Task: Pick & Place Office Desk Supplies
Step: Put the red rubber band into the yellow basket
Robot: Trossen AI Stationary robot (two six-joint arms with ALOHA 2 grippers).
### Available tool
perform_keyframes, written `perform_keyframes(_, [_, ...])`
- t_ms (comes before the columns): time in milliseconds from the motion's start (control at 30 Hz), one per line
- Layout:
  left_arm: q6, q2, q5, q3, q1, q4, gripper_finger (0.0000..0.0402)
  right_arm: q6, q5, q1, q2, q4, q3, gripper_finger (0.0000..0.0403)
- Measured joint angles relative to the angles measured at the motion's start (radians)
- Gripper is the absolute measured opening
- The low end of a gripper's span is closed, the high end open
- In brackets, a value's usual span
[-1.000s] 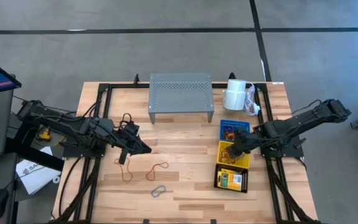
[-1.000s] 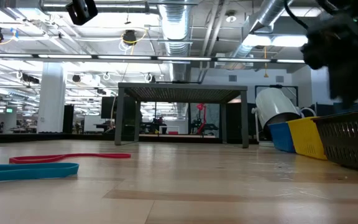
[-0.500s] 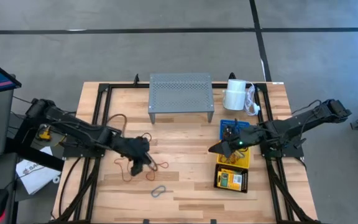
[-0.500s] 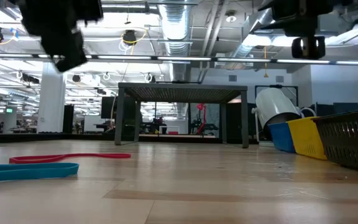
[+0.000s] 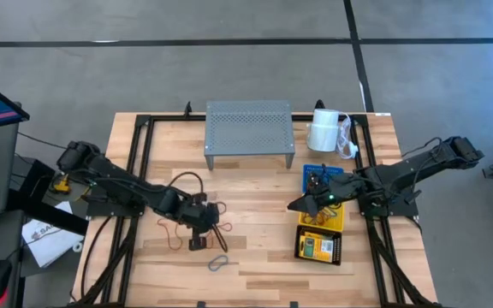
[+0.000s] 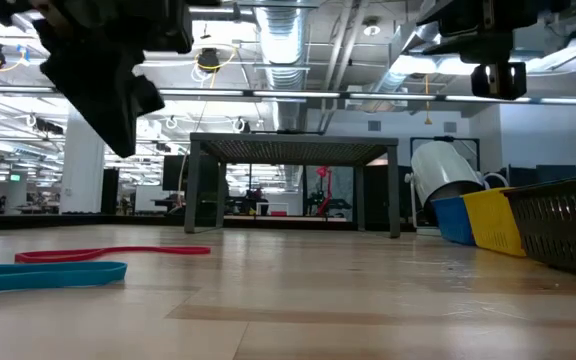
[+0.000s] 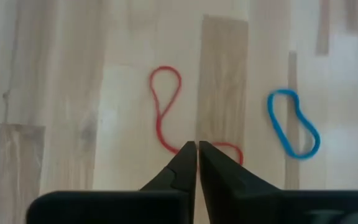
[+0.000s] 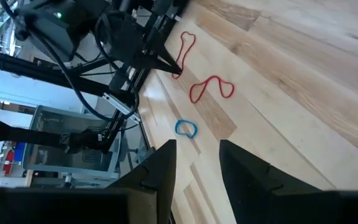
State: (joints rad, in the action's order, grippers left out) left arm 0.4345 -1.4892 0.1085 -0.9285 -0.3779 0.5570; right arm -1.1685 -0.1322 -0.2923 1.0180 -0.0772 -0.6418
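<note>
No text, label, brand, number or sign can be read in any view; the print on the small box (image 5: 317, 247) in the black basket (image 5: 339, 249) is too small to make out.

Grey perforated shelf (image 5: 249, 131) beside white cylinder with a cord on table (image 5: 264, 265)

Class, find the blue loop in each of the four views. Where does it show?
High view: blue loop, low in the picture, left of centre.
Low view: lower left corner, flat on the table.
Left wrist view: right half.
Right wrist view: about the centre.
Landmark: a red loop lies close beside it in every view.
</note>
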Motion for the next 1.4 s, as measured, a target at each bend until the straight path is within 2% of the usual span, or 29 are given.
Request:
perform_keyframes(133, [-0.034,-0.052,-0.003,-0.036,-0.011,0.046,0.0002,-0.001,0.0,-0.003,0.0,-0.006,0.0,0.012])
perform_keyframes(267, [0.006,-0.101,-0.046,-0.036,-0.01,0.046,0.0014,-0.001,0.0,-0.009,0.0,-0.009,0.0,0.012])
perform_keyframes(367, [0.009,-0.132,-0.108,-0.036,-0.007,0.035,0.0045,-0.002,0.0,-0.012,0.0,-0.009,0.0,0.012])
perform_keyframes(433, [0.015,-0.142,-0.113,-0.036,-0.007,0.026,0.0074,-0.002,0.0,-0.016,0.0,-0.01,0.0,0.012])
perform_keyframes(633, [0.018,-0.144,-0.018,-0.036,-0.007,-0.006,0.0161,-0.002,0.0,-0.031,0.0,-0.018,0.0,0.012])
perform_keyframes(800, [0.018,-0.172,0.036,-0.035,-0.007,-0.034,0.02,-0.001,0.0,-0.041,-0.001,-0.02,0.0,0.012])
perform_keyframes(933, [0.017,-0.212,0.069,-0.035,-0.007,-0.042,0.0201,-0.001,-0.002,-0.054,-0.001,-0.019,0.0,0.012])
perform_keyframes(1133, [0.013,-0.252,0.151,-0.035,-0.006,-0.06,0.0182,-0.001,-0.006,-0.074,-0.001,-0.019,0.0,0.012])
perform_keyframes(1400, [0.009,-0.308,0.127,-0.039,0.0,-0.092,0.0164,-0.002,-0.007,-0.088,-0.001,-0.013,0.0,0.012])
